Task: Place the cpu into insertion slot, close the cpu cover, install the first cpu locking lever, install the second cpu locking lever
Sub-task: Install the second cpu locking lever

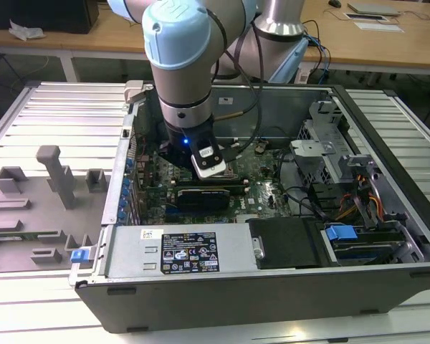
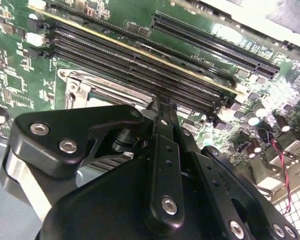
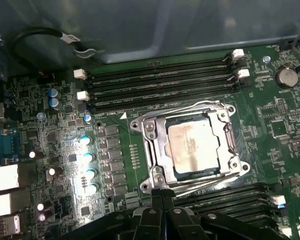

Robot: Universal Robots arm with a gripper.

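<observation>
In the first wrist view the cpu (image 3: pixel 192 149), a pale silver square, lies flat in the insertion slot (image 3: pixel 176 172). The silver cpu cover (image 3: pixel 156 146) is folded down around it, and the chip shows through its window. A thin wire locking lever (image 3: pixel 187 107) runs along the side facing the memory slots, and another lever (image 3: pixel 210 183) runs along the side nearest my gripper. I cannot tell if they are hooked. My gripper (image 3: pixel 160 194) is shut on nothing, just off that near edge of the socket. In the second wrist view the gripper (image 2: pixel 159 104) covers most of the socket frame (image 2: pixel 72 84).
Long black memory slots (image 3: pixel 160 82) lie beyond the socket, and more slots (image 3: pixel 225 197) lie beside the gripper. A black cable (image 3: pixel 45 33) loops by the case wall. In the exterior view the arm (image 1: pixel 179 64) reaches into the open computer case (image 1: pixel 387 107); a grey fixture (image 1: pixel 54 175) sits to the exterior view's left.
</observation>
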